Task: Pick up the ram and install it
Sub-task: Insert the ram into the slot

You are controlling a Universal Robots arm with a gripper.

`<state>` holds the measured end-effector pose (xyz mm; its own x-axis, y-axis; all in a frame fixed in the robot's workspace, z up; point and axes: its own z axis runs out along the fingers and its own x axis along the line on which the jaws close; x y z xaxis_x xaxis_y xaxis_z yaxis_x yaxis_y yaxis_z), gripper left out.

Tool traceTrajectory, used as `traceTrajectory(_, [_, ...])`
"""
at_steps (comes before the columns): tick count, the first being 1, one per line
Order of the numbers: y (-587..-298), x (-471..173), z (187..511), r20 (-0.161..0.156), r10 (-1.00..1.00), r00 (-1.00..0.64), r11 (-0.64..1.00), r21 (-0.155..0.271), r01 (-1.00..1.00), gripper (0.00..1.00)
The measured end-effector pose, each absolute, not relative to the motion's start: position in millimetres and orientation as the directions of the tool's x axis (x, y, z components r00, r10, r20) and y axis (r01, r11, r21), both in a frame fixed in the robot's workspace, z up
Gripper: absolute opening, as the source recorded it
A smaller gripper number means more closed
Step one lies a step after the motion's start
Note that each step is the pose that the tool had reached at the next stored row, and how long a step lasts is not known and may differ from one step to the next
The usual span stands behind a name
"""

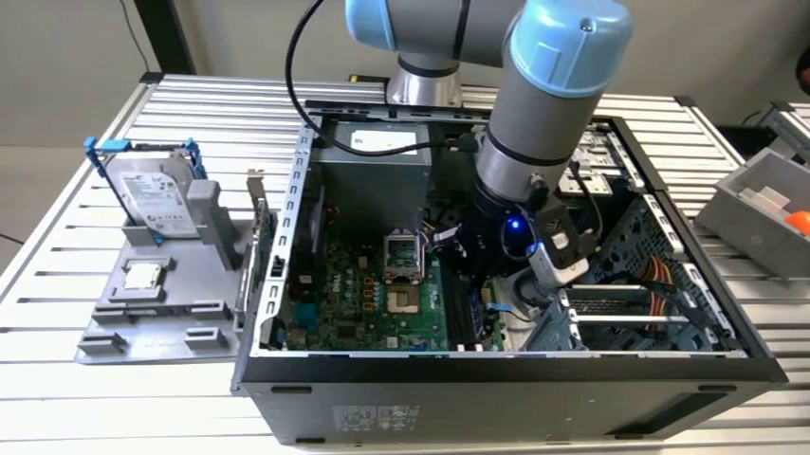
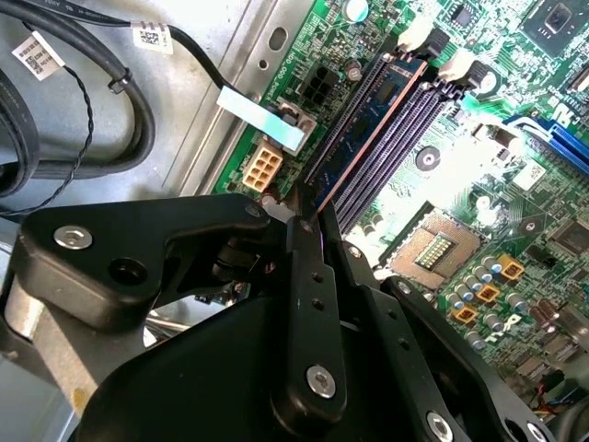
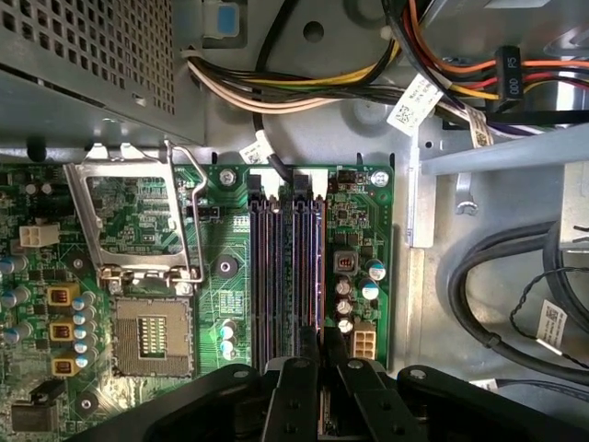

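Note:
The ram (image 2: pixel 368 124) is a long thin dark stick standing on edge in the outermost memory slot of the green motherboard (image 2: pixel 515 138). In the first wrist view the ram (image 3: pixel 321 276) shows edge-on beside the other dark memory slots (image 3: pixel 276 267). My gripper (image 2: pixel 313 226) has its black fingers (image 2: pixel 308 304) closed on the middle of the stick, low over the board. In the first wrist view the gripper (image 3: pixel 323 364) straddles that same middle part. In the exterior view the gripper (image 1: pixel 487 299) reaches down into the open computer case (image 1: pixel 506 379).
An open processor socket (image 3: pixel 147 341) lies beside the slots. Cable bundles (image 3: pixel 304 87) and black cables (image 2: pixel 55 110) run along the case wall. Outside the case, at the exterior view's left, a grey stand (image 1: pixel 152 318) carries a hard drive (image 1: pixel 152 194) and a small silver chip (image 1: pixel 139 275). A grey bin (image 1: pixel 765 204) is at the right.

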<state>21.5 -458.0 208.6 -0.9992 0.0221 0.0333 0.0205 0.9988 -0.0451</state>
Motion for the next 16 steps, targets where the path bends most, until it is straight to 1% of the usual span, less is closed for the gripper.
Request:
traceTrajectory(1, [-458,22,208,0.033,0.022,-0.999,0.999,-0.045,0.021,1.00])
traceTrajectory(6, [-458,21,209,0.033,0.022,-0.999,0.999,-0.046,0.021,1.00])
traceTrajectory(16, [-458,21,238,0.033,0.022,-0.999,0.999,-0.045,0.021,1.00])
